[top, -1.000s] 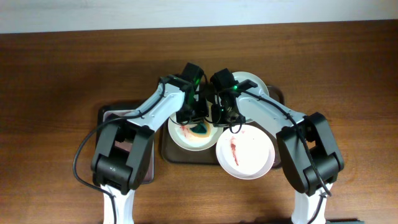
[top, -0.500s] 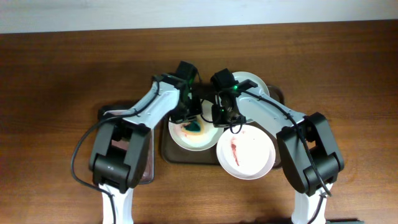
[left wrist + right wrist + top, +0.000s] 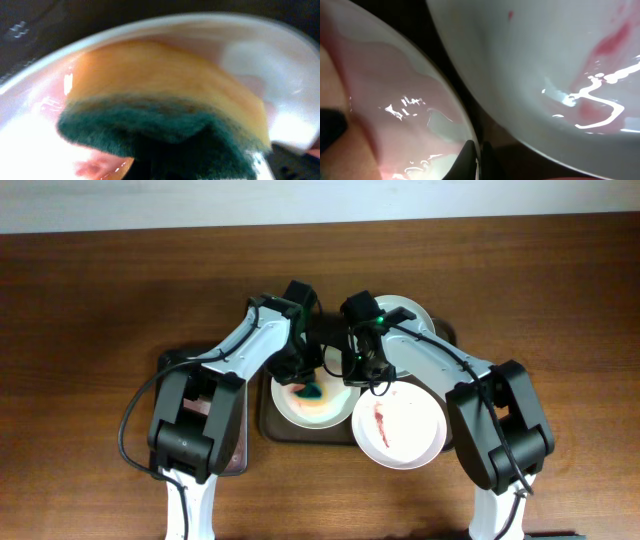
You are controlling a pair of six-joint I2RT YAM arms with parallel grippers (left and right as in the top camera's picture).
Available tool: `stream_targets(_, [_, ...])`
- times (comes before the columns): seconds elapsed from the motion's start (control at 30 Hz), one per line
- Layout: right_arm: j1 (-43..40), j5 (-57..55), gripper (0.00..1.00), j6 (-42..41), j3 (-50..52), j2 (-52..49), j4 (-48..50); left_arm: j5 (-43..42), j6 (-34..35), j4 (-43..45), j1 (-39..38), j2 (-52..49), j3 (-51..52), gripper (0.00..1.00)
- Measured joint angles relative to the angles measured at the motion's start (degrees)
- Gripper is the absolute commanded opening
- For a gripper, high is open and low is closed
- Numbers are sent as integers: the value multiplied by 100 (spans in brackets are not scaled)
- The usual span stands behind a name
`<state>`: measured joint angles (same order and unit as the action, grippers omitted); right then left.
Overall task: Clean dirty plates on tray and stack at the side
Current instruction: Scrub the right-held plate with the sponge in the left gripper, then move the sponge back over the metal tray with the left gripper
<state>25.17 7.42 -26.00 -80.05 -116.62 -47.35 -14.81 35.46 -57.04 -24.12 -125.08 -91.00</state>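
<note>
Three white plates sit on the dark brown tray (image 3: 268, 426). The left plate (image 3: 310, 402) carries red smears. My left gripper (image 3: 300, 376) is shut on a yellow and green sponge (image 3: 309, 389), which presses on this plate; the sponge fills the left wrist view (image 3: 165, 115). My right gripper (image 3: 352, 372) is shut on the left plate's right rim (image 3: 476, 150). A second plate (image 3: 398, 427) with a red streak lies at the front right, also in the right wrist view (image 3: 560, 75). A third plate (image 3: 408, 312) lies behind, mostly hidden by the right arm.
A silver-grey metal pan (image 3: 226, 442) lies left of the tray, partly under the left arm. Brown tabletop (image 3: 90, 310) surrounds everything, with a white wall strip along the far edge.
The left gripper with the sponge has moved left and slightly toward the front across the plate. The right gripper has stayed on the rim.
</note>
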Motion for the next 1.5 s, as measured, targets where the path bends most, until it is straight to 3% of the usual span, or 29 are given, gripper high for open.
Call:
stream_targets(0.27, [-59,131,4,-42,0,0,9,1147,-120,-474,-90,155,4,0])
stream_targets(0.63, [-199,-48,4,-1126,2,0,195,214,120,437,-229,173,116,0])
stream_targets(0.77, [-227,-162,4,-1154,2,0,210,142,323,1025,-321,293,404,0])
stream_targets(0.97, [-232,-162,4,-1139,2,0,192,409,273,1213,-348,424,627,0])
stream_targets(1.2, [-129,85,4,-1152,2,0,168,1624,-79,208,-232,374,291,0])
stream_targets(1.5, [-184,-2,4,-1049,0,0,63,2435,-190,-1029,-90,162,-1379,0])
